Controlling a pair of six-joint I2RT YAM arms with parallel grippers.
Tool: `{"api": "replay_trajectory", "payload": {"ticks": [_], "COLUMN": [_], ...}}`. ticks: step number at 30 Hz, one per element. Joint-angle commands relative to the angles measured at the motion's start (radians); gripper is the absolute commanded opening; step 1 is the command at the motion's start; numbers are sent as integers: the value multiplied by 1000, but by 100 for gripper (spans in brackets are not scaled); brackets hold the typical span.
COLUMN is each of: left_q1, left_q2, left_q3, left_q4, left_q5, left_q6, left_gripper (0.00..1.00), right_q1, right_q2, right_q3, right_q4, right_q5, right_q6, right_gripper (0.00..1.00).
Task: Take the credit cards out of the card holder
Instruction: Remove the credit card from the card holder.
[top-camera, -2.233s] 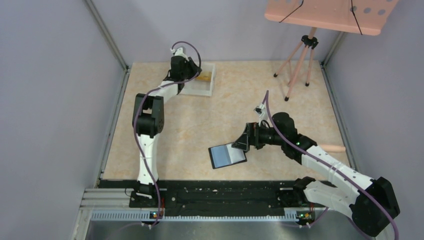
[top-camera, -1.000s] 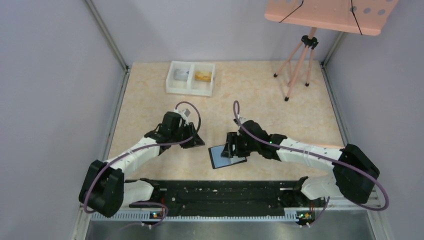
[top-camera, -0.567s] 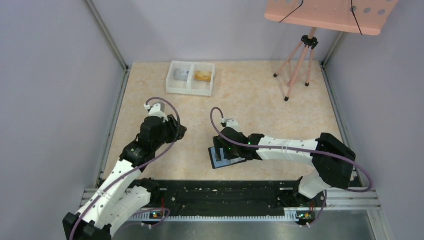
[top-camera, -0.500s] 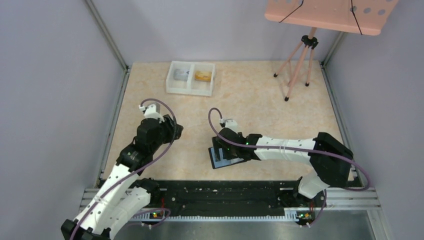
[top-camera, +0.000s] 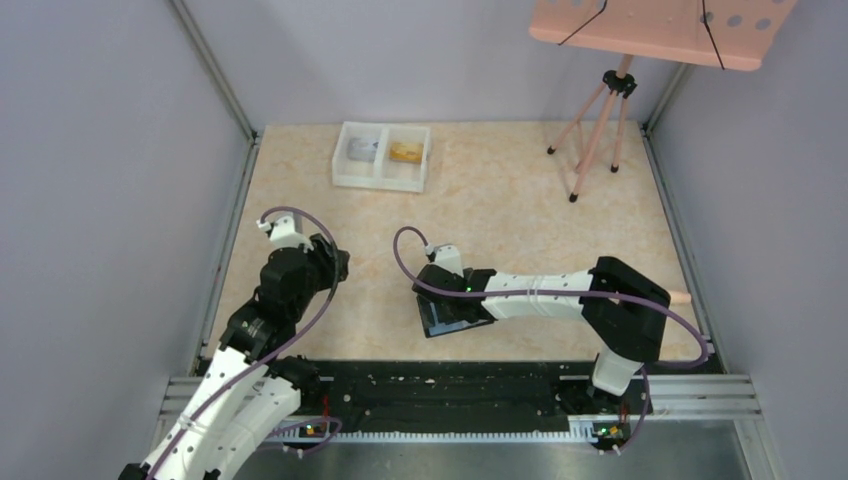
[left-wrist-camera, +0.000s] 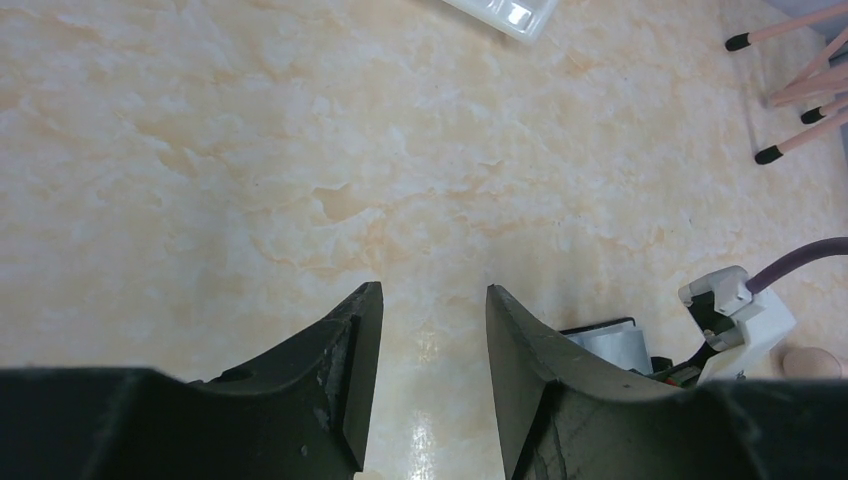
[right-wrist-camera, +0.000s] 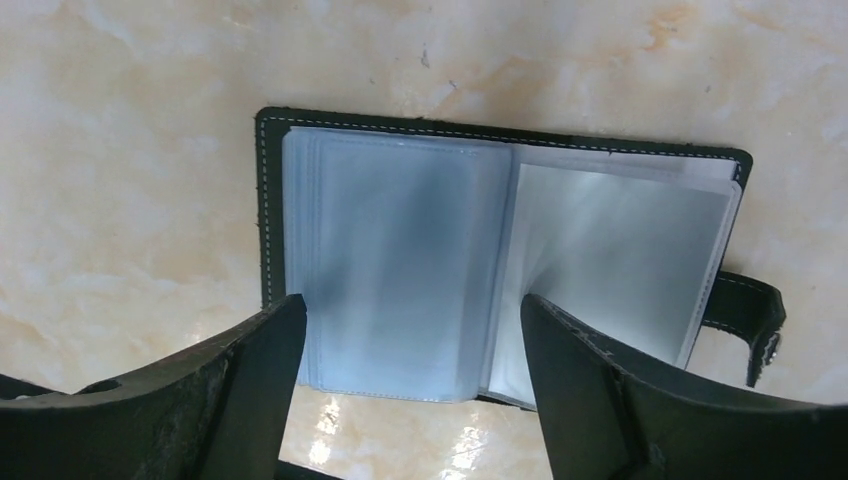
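The right gripper (right-wrist-camera: 412, 310) is spread wide and pinches nothing; its two fingers (right-wrist-camera: 250, 370) stand at the lower left and lower right of the wrist view, straddling the holder (right-wrist-camera: 400, 260) from above, and whether they touch it cannot be told. The holder lies flat on the table (right-wrist-camera: 130, 150), opened like a book, its clear sleeves filling the middle of that view and its strap (right-wrist-camera: 752, 305) sticking out at the right edge. Both facing sleeves look see-through and bare, with no card face behind the plastic; whether the sleeves stacked beneath hold anything is hidden.

The left gripper (left-wrist-camera: 425, 335) also stands apart with nothing between its fingers; in the top view it hangs over bare table at the left centre, well apart from the holder, which lies at the lower centre.

Further out, at the upper centre of the top view, the tray (top-camera: 378, 182) has an orange-gold card (top-camera: 405, 153) in its right compartment and a greyish thing (top-camera: 360, 150) in its left, too small to name.

By my reading the emptying is far along, perhaps finished; what is left is to check the sleeves underneath and pull any card there.
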Motion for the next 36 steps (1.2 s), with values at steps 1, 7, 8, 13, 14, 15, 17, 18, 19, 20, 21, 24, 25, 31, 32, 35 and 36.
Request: {"api": "replay_trajectory", "payload": {"ticks": [1, 7, 8, 13, 14, 15, 17, 18, 19, 20, 21, 24, 25, 31, 32, 35, 36], "left_q1": [1, 1, 2, 2, 3, 2, 2, 2, 2, 1, 0, 1, 0, -13, -15, -15, -14], "left_q2": [8, 38, 41, 56, 61, 68, 82, 95, 107, 120, 134, 190, 216, 346, 363, 374, 365], "left_q3": [0, 0, -1, -31, -38, -48, -65, -73, -81, -90, -99, -119, -123, -176, -175, -168, -164], "left_q4": [5, 10, 14, 60, 71, 81, 103, 114, 123, 134, 146, 183, 198, 322, 323, 309, 299], "left_q5": [8, 53, 62, 158, 182, 204, 243, 245, 281, 301, 321, 398, 424, 525, 521, 483, 459], "left_q6": [13, 8, 5, -6, -16, -23, -32, -38, -40, -41, -44, -52, -57, -92, -91, -92, -89], "left_gripper": [48, 47, 47, 47, 47, 47, 47, 46, 46, 46, 45, 43, 42, 37, 37, 36, 36], "right_q1": [15, 15, 15, 15, 16, 15, 15, 14, 14, 15, 13, 3, -1, -28, -29, -29, -28], "right_q2": [14, -2, -5, -44, -51, -59, -74, -82, -91, -97, -102, -120, -128, -179, -185, -187, -184], "right_q3": [43, 20, 18, -1, -7, -12, -24, -31, -38, -45, -53, -87, -99, -169, -172, -154, -146], "right_q4": [-30, 2, 3, 43, 52, 63, 84, 92, 98, 104, 111, 150, 164, 237, 232, 195, 183], "right_q5": [46, 34, 35, 15, 8, 1, -11, -13, -11, -9, -8, -26, -32, -71, -66, -57, -53], "right_q6": [4, 11, 13, 16, 18, 19, 24, 27, 28, 33, 36, 39, 42, 62, 62, 52, 51], "right_gripper": [73, 52, 51, 46, 45, 45, 44, 44, 43, 42, 41, 39, 38, 32, 33, 51, 57]}}
